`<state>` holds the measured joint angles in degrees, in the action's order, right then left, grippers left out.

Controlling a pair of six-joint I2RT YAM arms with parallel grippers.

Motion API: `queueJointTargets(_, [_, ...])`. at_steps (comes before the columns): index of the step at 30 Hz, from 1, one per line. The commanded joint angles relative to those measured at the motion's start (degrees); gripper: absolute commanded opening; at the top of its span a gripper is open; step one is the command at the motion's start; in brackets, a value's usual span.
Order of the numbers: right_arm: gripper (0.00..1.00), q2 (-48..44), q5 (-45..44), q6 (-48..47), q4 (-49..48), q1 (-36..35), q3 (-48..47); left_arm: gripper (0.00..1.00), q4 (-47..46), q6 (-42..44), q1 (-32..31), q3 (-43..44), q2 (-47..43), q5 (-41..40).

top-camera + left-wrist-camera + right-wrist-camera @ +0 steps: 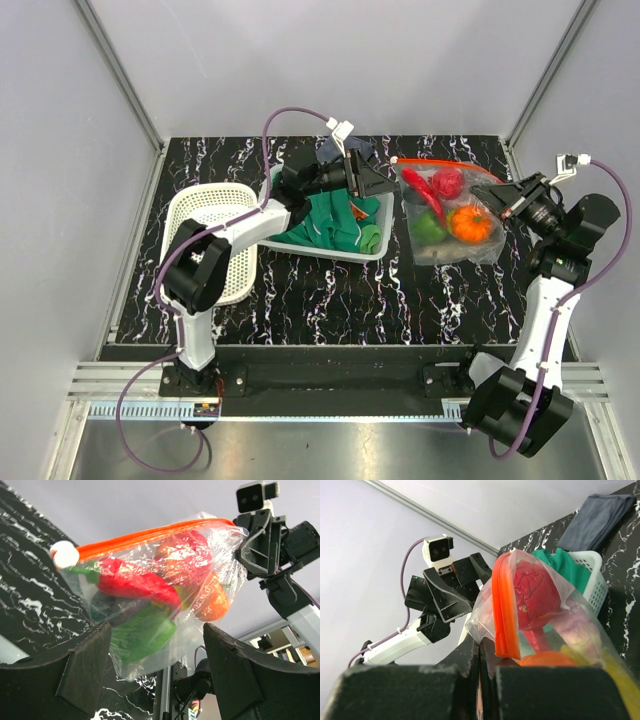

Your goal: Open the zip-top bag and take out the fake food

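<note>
We see the left arm rise from its base at the near left of the table [330, 300], bend beside the white basket [215, 240], and stretch away and to the right over a white tray [300, 245] that holds a green cloth [330, 225]. Its wrist is roughly level and points right, toward the zip-top bag [448, 205]. The left end effector [385, 182] has its jaws spread wide with nothing between them. It sits just beside the bag's left edge, and we cannot tell whether it touches the plastic. The right arm climbs from the near right corner, folds at the elbow, and turns its wrist back to the left. The right end effector [497, 197] is pinched closed on the bag's right edge, and in its own wrist view the plastic runs down into the closed jaws. From the left wrist view the bag hangs with its orange-red zip strip [150, 535] along the top. We cannot tell whether its bottom touches the table. The toy food is inside it: a red chili [428, 195], a red round fruit [450, 182], an orange fruit [472, 224] and a green piece [430, 230]. A dark blue cloth [335, 150] lies at the tray's far end.
</note>
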<state>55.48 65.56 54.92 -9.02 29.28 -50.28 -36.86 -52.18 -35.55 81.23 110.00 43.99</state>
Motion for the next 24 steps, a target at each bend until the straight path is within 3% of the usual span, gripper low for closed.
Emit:
queueJointTargets(1, [0.00, -1.52, 2.73, 5.19, -8.37, -0.27, -1.31, 0.77, -7.26, 0.15, -0.05, 0.77, 0.57, 2.68])
queueJointTargets(6, [0.00, -2.75, 3.43, 8.89, -12.25, -0.36, 0.53, 0.80, -5.43, 0.41, 0.39, 5.59, 4.96, 6.03])
queueJointTargets(12, [0.00, -2.75, 3.78, 10.03, -13.30, -1.15, 0.01, 0.80, -9.28, 1.38, 0.48, 2.18, 4.44, 3.21])
queueJointTargets(18, [0.00, -3.01, 3.96, 10.47, -13.48, -1.68, 0.01, 0.80, -24.28, -5.81, 0.57, 1.65, 7.24, 4.52])
queueJointTargets(20, [0.00, -3.36, 3.96, 10.48, -13.40, -1.86, -0.34, 0.75, -32.90, -11.34, 0.83, 2.00, 8.83, 4.97])
queueJointTargets(21, [0.00, -3.45, 3.96, 10.48, -13.31, -1.94, -0.52, 0.65, -35.19, -13.28, 1.09, 2.26, 10.40, 4.79])
queueJointTargets(24, [0.00, -3.01, 4.22, 10.13, -13.22, -2.29, -0.43, 0.51, -42.14, -18.30, 1.27, 2.35, 11.82, 3.83])
